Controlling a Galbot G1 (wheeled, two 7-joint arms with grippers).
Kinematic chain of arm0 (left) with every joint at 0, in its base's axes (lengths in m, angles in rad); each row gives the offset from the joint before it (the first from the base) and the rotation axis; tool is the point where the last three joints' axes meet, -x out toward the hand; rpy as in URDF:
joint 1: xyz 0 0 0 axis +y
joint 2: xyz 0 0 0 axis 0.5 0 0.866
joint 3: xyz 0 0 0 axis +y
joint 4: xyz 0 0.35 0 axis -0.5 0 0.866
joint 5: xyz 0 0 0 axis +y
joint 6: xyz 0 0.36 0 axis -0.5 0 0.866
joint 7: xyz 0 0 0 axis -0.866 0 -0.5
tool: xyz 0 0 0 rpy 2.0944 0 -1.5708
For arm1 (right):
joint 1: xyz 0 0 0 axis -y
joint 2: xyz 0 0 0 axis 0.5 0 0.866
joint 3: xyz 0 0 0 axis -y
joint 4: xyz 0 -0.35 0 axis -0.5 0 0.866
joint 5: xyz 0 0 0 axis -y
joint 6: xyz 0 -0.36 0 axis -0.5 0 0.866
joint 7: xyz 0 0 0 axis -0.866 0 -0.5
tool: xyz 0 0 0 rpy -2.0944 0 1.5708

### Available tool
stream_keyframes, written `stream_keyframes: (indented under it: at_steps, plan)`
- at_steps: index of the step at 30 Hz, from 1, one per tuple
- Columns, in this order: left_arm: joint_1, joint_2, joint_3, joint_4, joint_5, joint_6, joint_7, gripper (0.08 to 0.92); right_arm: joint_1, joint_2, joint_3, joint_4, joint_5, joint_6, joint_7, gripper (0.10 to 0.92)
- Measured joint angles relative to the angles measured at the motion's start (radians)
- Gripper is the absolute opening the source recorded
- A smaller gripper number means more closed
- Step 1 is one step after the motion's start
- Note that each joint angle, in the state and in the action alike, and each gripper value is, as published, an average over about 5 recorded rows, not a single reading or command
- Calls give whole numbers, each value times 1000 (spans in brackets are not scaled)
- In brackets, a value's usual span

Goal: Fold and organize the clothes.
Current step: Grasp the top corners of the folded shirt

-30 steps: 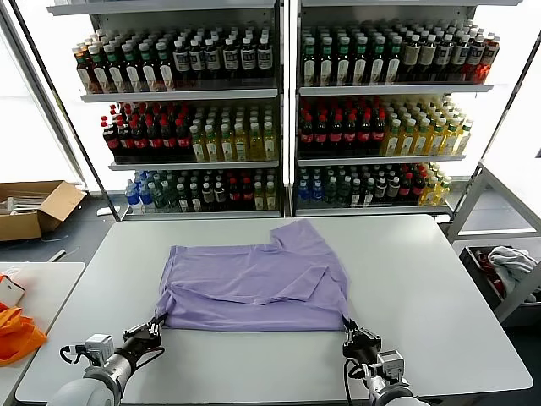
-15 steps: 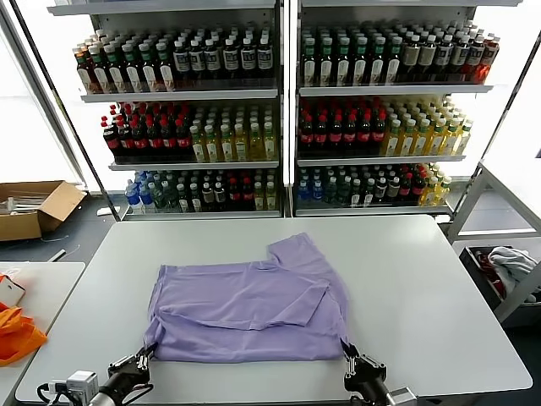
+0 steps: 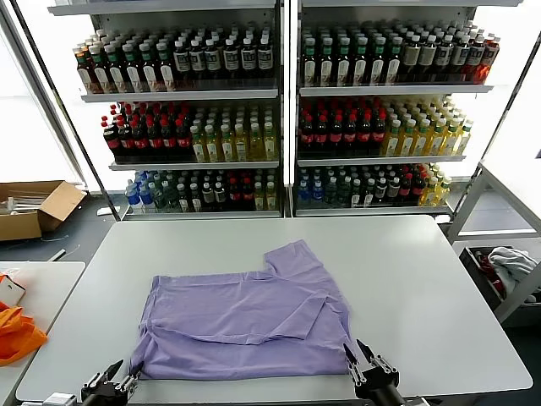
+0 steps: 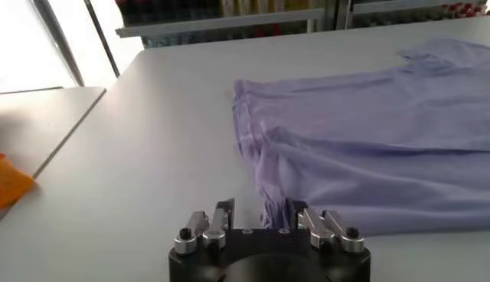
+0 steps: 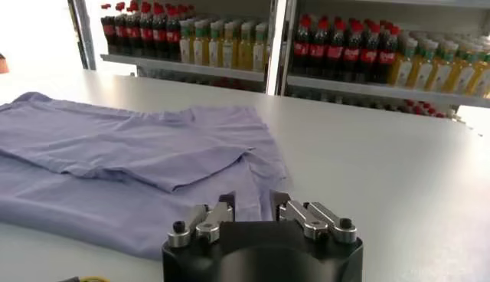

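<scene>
The lavender T-shirt [image 3: 245, 317] lies folded flat on the grey table [image 3: 423, 288], its near hem close to the front edge. One sleeve sticks out from the far edge, right of centre. My left gripper [image 3: 124, 372] is open at the shirt's near left corner. In the left wrist view the T-shirt [image 4: 360, 138] has a bunched corner lying between the spread fingers of the left gripper [image 4: 260, 211]. My right gripper [image 3: 355, 351] is open at the near right corner. In the right wrist view the T-shirt's [image 5: 115, 153] hem lies between the fingers of the right gripper [image 5: 251, 201]. No printed graphic shows.
Shelves of bottles [image 3: 279, 110] stand behind the table. A side table [image 3: 38, 283] at the left holds a bright orange cloth [image 3: 17, 334]. A cardboard box [image 3: 34, 207] sits on the floor at the left. A bin with white-and-grey cloth [image 3: 507, 266] stands at the right.
Both grippers pulled the shirt's near hem toward the table's front edge, sliding the whole shirt nearer. Their fingers now stand spread where earlier they pinched the corners.
</scene>
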Motion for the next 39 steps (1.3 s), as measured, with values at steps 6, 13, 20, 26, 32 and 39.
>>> stream_keyframes:
  at_steps: [6,13,20,26,32,39]
  plan:
    - [-25,68,-60,-14,-58,-1,7,719,149,-59,22,-64,90,-32,-57,733]
    - [-129,196,-44,71,-126,-3,37,820,448,-79,-80,-252,157,-89,-108,821]
    - [-274,300,54,212,-179,-4,76,823,726,-52,-218,-476,182,-135,-135,823]
    - [-418,338,165,338,-203,-5,89,823,891,8,-301,-652,160,-161,-147,823]
    - [-537,349,259,442,-216,-5,98,823,989,67,-359,-788,125,-175,-153,823]
    - [-634,348,327,537,-228,-6,104,823,1049,123,-404,-905,93,-179,-156,823]
